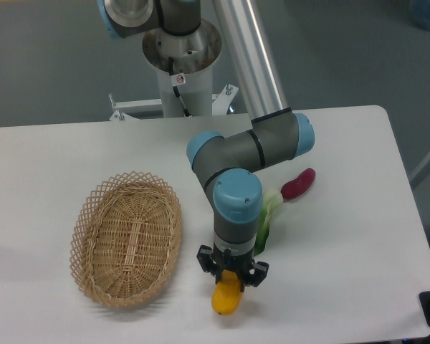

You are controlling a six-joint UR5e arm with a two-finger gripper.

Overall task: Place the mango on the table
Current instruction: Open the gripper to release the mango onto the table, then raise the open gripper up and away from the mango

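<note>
Mango [226,299] upright in claw [232,276]

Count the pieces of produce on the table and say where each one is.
3. The mango sits at the tool near the front edge; a magenta vegetable lies right of the arm; a green vegetable is partly hidden behind the wrist. More may be hidden.

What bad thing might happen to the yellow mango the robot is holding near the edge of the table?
The mango sits in the gripper close to the front edge of the table. It is rounded, so once let go it might roll off that edge. Only its upper end looks pinched, so it might also slip out early. The wicker basket lies just to one side; a roll that way could bump it.
</note>
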